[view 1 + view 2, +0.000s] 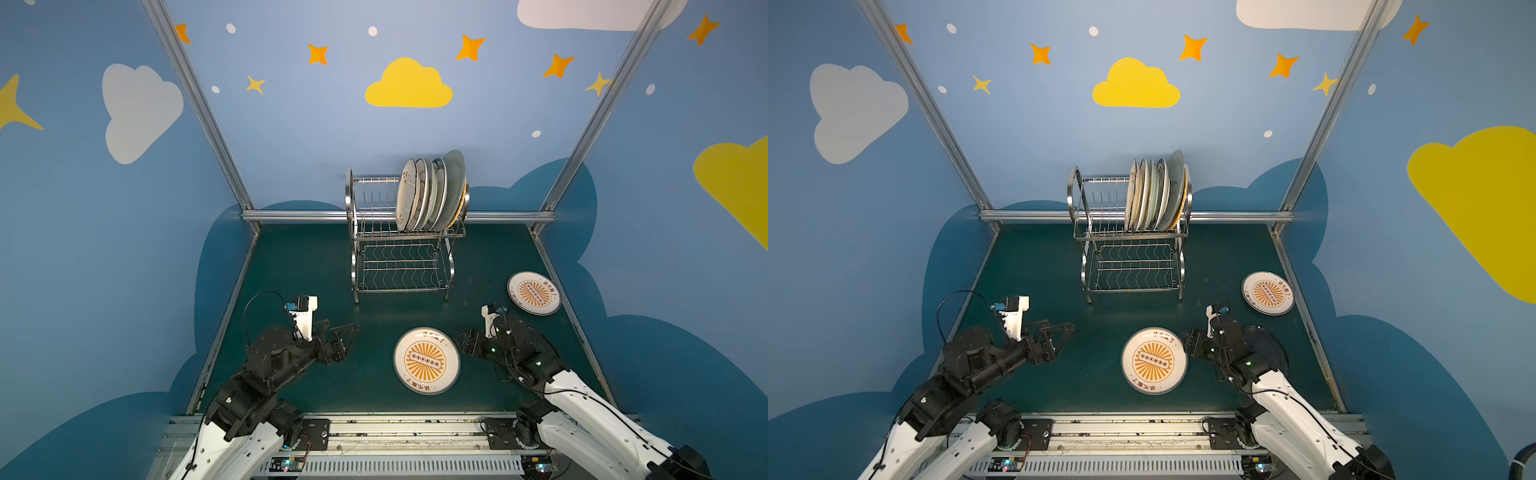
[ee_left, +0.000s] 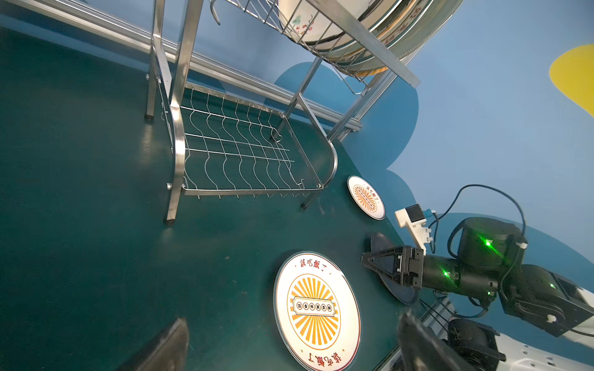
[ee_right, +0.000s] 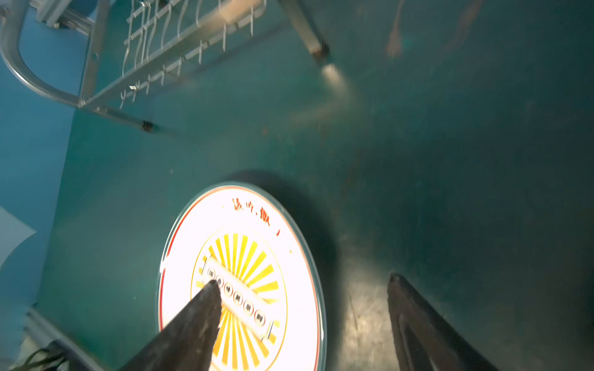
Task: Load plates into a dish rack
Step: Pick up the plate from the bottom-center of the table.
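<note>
Dish rack [image 1: 401,232] stands at the back middle of the green worktop [image 1: 299,270]. A row of plates [image 1: 430,195] stands on edge in its upper tier, packed toward the right end and leaning slightly; the exact count is hard to read. Three plates lie flat on the worktop. The near sunburst plate [image 1: 427,360] is in front of the rack, between the two arms. The far sunburst plate [image 1: 534,293] is by the right edge, well apart from the first. A dark plate [image 1: 1268,347] sits under the right arm and is mostly hidden by it. Right hand [image 1: 461,344] is low at the right edge of the near sunburst plate. Its fingers are spread: in the right wrist view one fingertip [image 3: 209,295] overlaps the plate's face while the other is over bare worktop beyond the rim. Contact cannot be told; nothing is gripped. Left hand [image 1: 343,324] is wide open and holds nothing, over bare worktop left of the near plate and well apart from it.
</note>
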Available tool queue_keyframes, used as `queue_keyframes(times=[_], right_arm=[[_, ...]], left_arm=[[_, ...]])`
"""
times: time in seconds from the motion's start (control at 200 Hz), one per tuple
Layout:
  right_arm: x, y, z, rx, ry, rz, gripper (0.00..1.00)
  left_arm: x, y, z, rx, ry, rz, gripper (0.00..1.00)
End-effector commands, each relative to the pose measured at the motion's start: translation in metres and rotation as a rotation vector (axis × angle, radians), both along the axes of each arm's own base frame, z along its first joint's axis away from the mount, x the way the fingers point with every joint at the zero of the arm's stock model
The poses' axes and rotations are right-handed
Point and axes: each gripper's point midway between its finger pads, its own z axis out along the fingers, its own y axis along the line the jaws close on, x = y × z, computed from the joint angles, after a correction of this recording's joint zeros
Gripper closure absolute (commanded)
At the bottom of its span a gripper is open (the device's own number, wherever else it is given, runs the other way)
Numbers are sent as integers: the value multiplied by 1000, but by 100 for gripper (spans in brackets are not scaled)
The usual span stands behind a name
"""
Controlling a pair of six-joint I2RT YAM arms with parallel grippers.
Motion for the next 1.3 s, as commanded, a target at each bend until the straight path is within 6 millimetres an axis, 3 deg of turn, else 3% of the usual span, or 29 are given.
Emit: queue_keyframes(times=[0.0,0.12,0.371,0.656,0.781,0.871,1.297], right_arm=[[-13,12,-8,67,84,42,21],[-19,21,-22,101,146,77,21],[-25,22,-47,88,268,61,23],[-40,45,-57,125,439,183,37],[-45,57,-67,164,537,236,48],[-47,62,-77,167,596,256,62],[-37,66,-86,132,560,237,73]], left_arm=[[-1,2,1,-8,-6,8,0],[1,4,-1,-8,0,19,0],[0,6,0,-11,-11,23,0],[2,9,0,-13,-11,39,0],[0,6,1,-25,-8,19,0],[0,6,0,-25,-6,18,0],[1,7,1,-27,-11,26,0]])
